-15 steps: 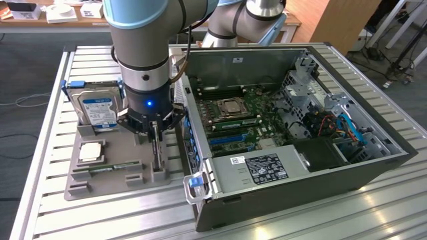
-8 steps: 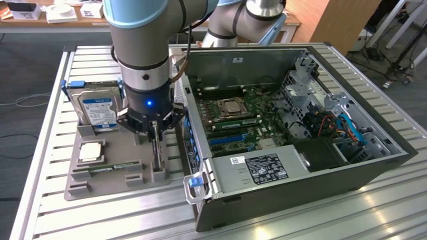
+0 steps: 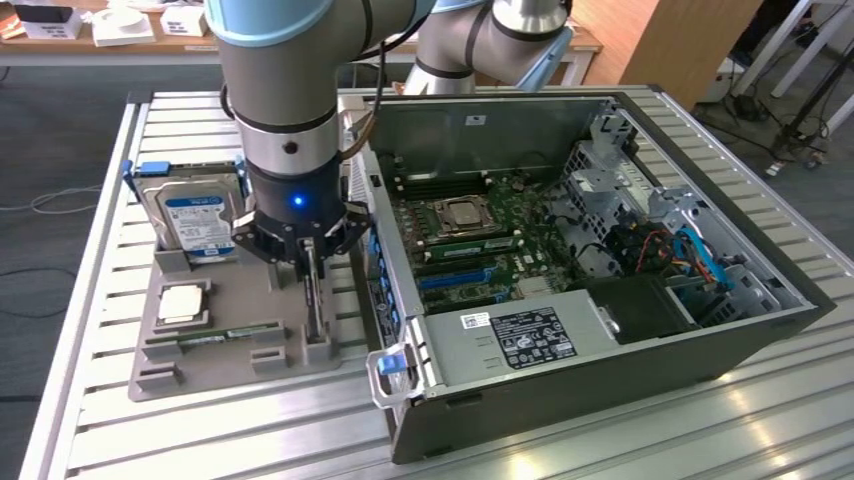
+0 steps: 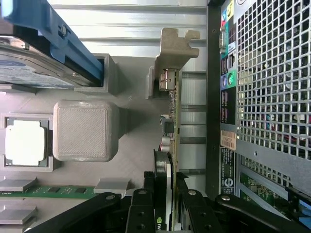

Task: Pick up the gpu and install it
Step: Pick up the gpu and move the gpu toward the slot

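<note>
The gpu [image 3: 315,318] stands on edge in a slot of the grey holder tray [image 3: 214,372], just beside the open computer case [image 3: 667,345]. In the wrist view it is seen edge-on, a thin dark card [image 4: 171,121] with its silver end bracket [image 4: 177,46] at the far end. My gripper [image 3: 311,272] hangs straight down over it, and its black fingers [image 4: 141,208] press on both faces of the card, so my gripper [image 4: 166,206] is shut on it. The card's lower edge still sits in the holder. The motherboard [image 3: 481,235] lies exposed inside the case.
On the same tray are a silver hard drive with a blue label [image 3: 194,215], a CPU [image 3: 180,303] and a narrow green RAM stick [image 3: 220,338]. The case's perforated rear panel [image 4: 272,73] runs close alongside the card. The slatted metal table [image 3: 200,440] extends in front.
</note>
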Action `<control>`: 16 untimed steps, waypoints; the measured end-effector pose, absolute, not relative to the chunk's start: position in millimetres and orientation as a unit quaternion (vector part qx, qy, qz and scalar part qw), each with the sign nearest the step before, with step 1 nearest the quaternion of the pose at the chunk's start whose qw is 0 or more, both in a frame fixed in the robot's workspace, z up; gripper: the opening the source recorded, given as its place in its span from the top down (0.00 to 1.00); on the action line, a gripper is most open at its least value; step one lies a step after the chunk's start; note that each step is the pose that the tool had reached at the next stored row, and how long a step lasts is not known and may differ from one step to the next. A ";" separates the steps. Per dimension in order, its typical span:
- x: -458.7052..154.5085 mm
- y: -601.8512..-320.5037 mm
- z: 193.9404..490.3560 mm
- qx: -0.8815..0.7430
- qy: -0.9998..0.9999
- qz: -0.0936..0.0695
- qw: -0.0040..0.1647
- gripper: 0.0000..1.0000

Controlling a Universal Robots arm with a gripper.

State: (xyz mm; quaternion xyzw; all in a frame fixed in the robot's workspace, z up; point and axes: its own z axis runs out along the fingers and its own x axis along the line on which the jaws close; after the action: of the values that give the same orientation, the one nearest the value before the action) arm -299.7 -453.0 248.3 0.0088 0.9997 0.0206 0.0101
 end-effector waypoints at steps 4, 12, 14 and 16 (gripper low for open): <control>-299.7 -453.1 252.5 0.009 1.000 0.021 0.010 0.73; -299.7 -453.0 262.5 0.009 1.000 0.021 0.010 0.73; -299.7 -453.0 265.3 0.009 1.000 0.021 0.010 0.73; -299.6 -453.1 268.1 0.009 1.000 0.021 0.010 0.73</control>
State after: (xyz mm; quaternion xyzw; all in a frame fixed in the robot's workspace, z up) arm -299.6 -453.1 268.1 0.0088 0.9997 0.0206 0.0101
